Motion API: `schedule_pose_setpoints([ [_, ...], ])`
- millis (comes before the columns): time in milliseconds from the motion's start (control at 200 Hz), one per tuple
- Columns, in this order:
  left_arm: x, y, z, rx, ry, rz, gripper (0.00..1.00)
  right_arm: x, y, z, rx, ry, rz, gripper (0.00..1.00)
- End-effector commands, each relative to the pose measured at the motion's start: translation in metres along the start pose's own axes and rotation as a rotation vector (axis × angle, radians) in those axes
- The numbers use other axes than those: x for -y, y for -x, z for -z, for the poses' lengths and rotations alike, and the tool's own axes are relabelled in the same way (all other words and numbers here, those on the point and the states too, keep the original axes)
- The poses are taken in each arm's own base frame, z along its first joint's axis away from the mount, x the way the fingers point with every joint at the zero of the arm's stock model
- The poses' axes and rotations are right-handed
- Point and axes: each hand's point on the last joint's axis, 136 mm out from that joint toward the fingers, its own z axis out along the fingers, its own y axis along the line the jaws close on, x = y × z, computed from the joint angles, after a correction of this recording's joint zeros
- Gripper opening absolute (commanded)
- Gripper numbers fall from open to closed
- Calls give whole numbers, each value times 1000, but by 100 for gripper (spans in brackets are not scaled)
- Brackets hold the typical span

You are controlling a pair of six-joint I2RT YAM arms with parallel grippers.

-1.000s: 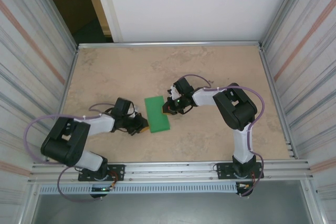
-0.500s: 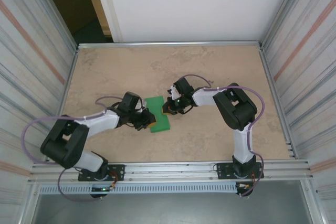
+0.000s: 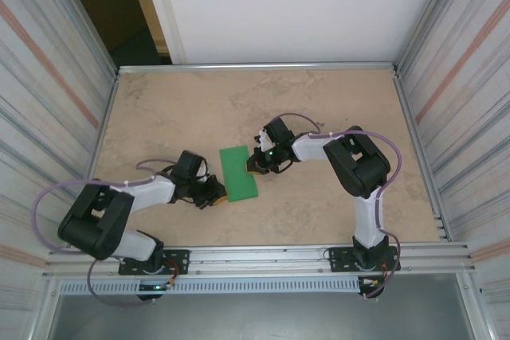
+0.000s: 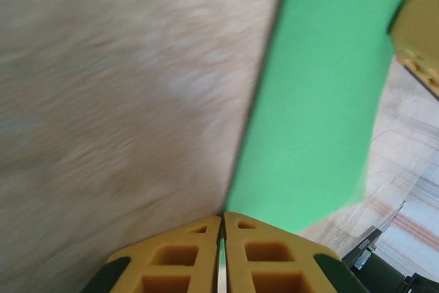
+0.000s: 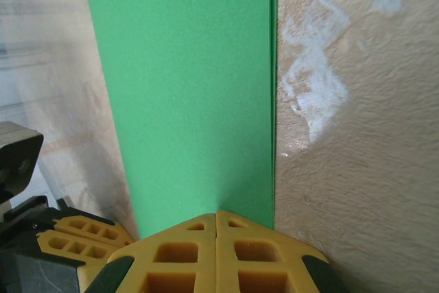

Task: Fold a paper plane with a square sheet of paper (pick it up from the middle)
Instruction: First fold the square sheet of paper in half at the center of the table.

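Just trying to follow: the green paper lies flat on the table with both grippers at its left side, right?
No: the green paper lies flat on the table between them, left gripper at its left, right gripper at its right, as the top external view shows.

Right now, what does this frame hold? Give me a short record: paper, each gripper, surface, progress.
paper: green paper, folded into a narrow rectangle, lying mid-table
left gripper: closed at the paper's near left corner, a green sliver showing between its fingers
right gripper: closed, tips at the paper's right edge
surface: beige table
progress: no pointed plane shape yet
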Motion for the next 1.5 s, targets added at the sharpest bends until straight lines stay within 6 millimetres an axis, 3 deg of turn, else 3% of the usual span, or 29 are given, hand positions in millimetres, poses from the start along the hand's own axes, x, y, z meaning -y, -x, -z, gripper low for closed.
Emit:
schedule_pose_setpoints([
  [0,-13,-10,12,-13,42,23,12,167,-80,0,-139,-569,-273,0],
  [95,36,5,24,29,-52,-78,12,166,-79,-1,-139,-568,-270,0],
  [165,60,10,23,36,-81,-129,12,166,-79,-1,-139,-571,-269,0],
  [286,67,8,-2,-21,-41,-142,12,167,-79,0,-135,-574,-272,0],
  [401,53,4,-24,-64,20,-112,11,167,-79,1,-135,-577,-274,0],
  [536,25,-5,-29,-81,81,-78,11,167,-79,2,-135,-577,-273,0],
  [772,-37,-44,-12,-123,200,1,11,168,-78,4,-132,-580,-276,0],
  [867,-48,-51,-3,-120,231,10,11,169,-78,4,-133,-579,-277,0],
  [957,-32,-42,4,-95,166,5,11,166,-78,4,-133,-572,-272,0],
  [1183,47,2,25,20,-11,-117,13,139,-54,24,-60,-545,-231,0],
  [1353,83,23,15,25,-95,-157,15,125,-31,45,6,-511,-207,0],
  [1428,99,35,7,27,-139,-167,15,103,-19,50,24,-438,-168,0],
  [1493,112,46,1,33,-164,-175,15,71,-5,58,65,-336,-128,5],
])
